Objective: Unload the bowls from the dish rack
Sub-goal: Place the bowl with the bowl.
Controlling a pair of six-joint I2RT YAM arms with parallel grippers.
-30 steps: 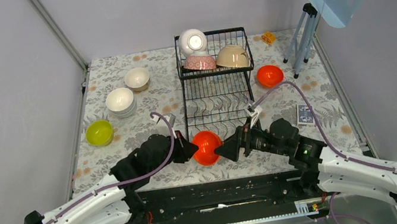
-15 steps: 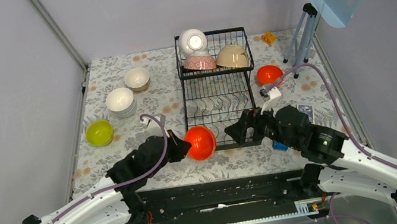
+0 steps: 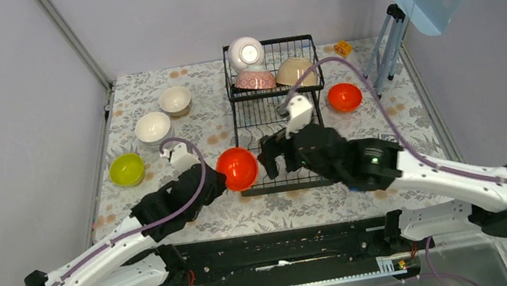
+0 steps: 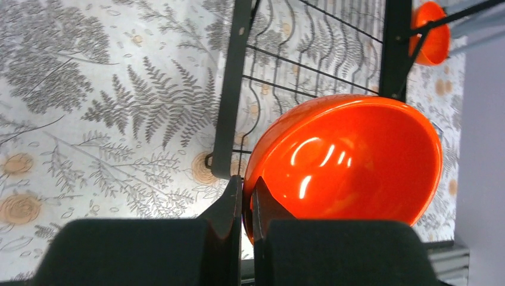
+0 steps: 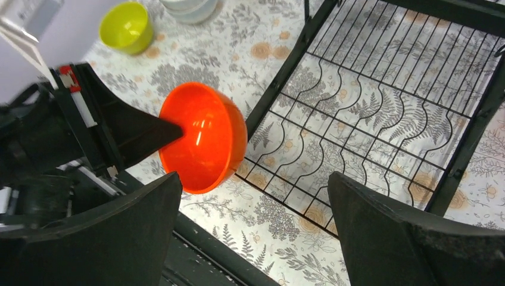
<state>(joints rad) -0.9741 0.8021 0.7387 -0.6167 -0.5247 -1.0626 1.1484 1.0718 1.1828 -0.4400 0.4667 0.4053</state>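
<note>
An orange-red bowl (image 3: 238, 168) hangs tilted on its side just off the front left corner of the black dish rack (image 3: 235, 127). My left gripper (image 3: 221, 180) is shut on its rim (image 4: 247, 186). The same bowl (image 4: 351, 161) fills the left wrist view and shows in the right wrist view (image 5: 205, 140). My right gripper (image 3: 274, 156) stands open over the lower tray, nothing between its fingers (image 5: 253, 179). The upper basket holds a white bowl (image 3: 246, 53), a pink-patterned bowl (image 3: 255, 79) and a beige bowl (image 3: 295, 72).
On the cloth to the left are a cream bowl (image 3: 174, 99), stacked white bowls (image 3: 153, 128) and a yellow-green bowl (image 3: 126, 169). Another orange-red bowl (image 3: 344, 96) lies right of the rack. Stand legs (image 3: 383, 49) and a small yellow block (image 3: 343, 47) are at the back right.
My left gripper has carried the orange-red bowl left and slightly back, to beside the rack's front left corner. My right arm has swung forward over the lower tray, still open.
</note>
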